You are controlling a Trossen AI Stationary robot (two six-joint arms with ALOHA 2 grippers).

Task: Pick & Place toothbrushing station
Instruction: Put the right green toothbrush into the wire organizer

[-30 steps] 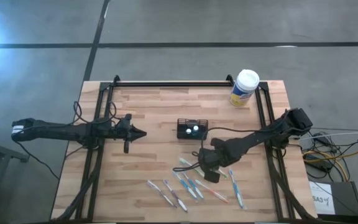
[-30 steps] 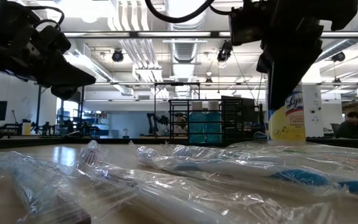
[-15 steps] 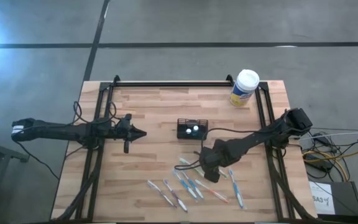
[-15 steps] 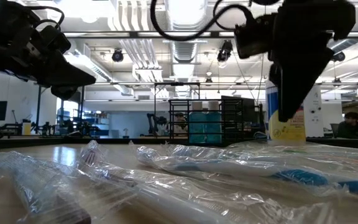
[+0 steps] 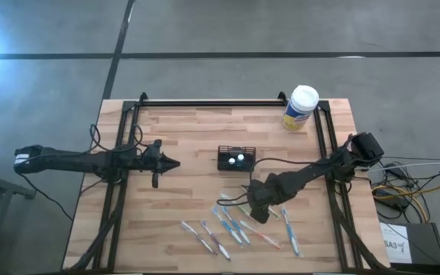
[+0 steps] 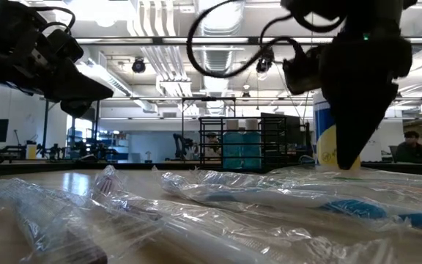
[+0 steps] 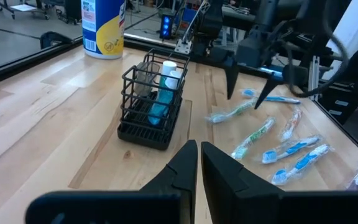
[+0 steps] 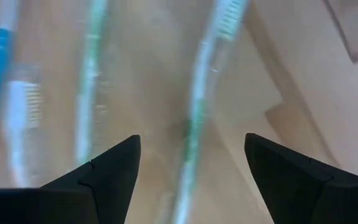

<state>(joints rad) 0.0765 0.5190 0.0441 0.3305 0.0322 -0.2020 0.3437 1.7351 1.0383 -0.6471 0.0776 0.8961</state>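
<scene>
Clear crinkled wrap is seen nearest the low camera, covering toothbrushes (image 6: 284, 202) that lie on the wooden table (image 5: 189, 137). In the high view the brushes (image 5: 235, 229) are scattered over the near middle of the table. The right gripper (image 5: 257, 208) is held just above their far edge, pointing down, with its fingers (image 8: 95, 180) spread wide and nothing between them; a green-handled brush (image 8: 197, 124) lies on the wood below the gap. Farther in, the black wire caddy (image 5: 237, 158) stands upright at the table's middle, apart from the brushes, with blue and white items (image 7: 163, 87) in its compartments. The left gripper (image 5: 171, 163) is held well to the caddy's left, pointing toward it, its fingers (image 7: 182, 168) pressed nearly together and empty. At the far right corner a yellow canister (image 5: 300, 108) with a white lid stands upright.
</scene>
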